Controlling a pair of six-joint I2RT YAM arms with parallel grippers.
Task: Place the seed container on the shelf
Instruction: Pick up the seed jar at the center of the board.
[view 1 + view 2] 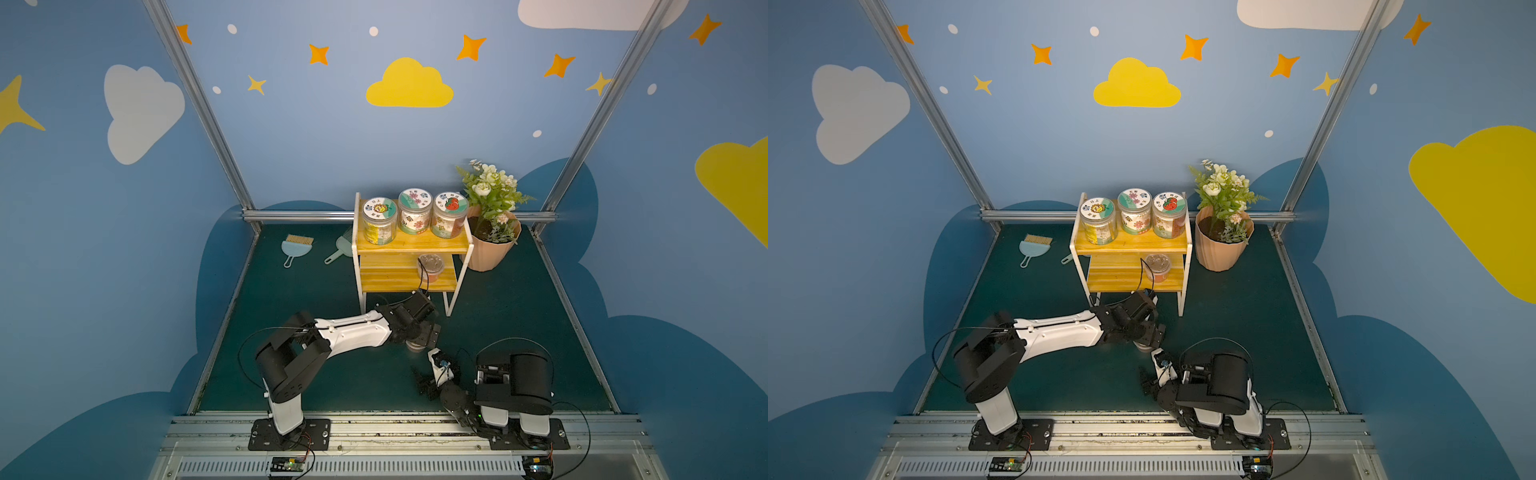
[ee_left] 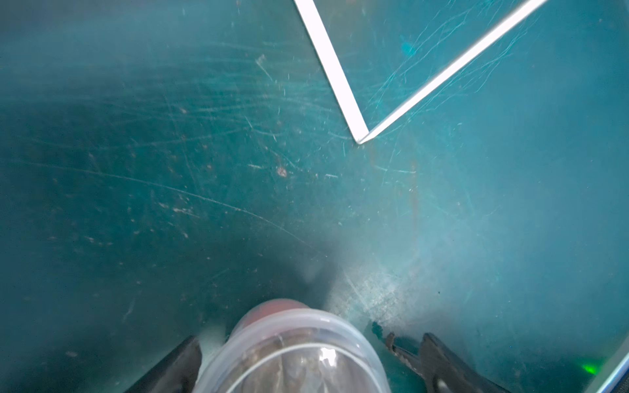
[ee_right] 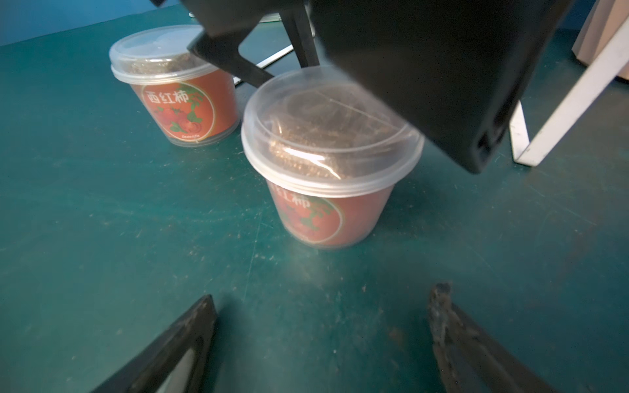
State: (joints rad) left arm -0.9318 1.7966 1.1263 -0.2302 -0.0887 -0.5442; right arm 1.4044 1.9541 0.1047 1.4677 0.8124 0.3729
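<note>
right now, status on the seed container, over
Left end effector open, straddling seed container on table. Right end effector open, empty. Second cup alongside. Shelf ahead.

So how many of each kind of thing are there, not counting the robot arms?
Tall jars: 3
Red seed tubs: 3
Flower pot: 1
Brush: 1
Dustpan: 1
Shelf: 1
Total: 10

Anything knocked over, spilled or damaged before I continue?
Nothing tipped or spilled: both seed cups on the mat stand upright, lids on. One finger of the right gripper looks ragged and crusted at its tip.
</note>
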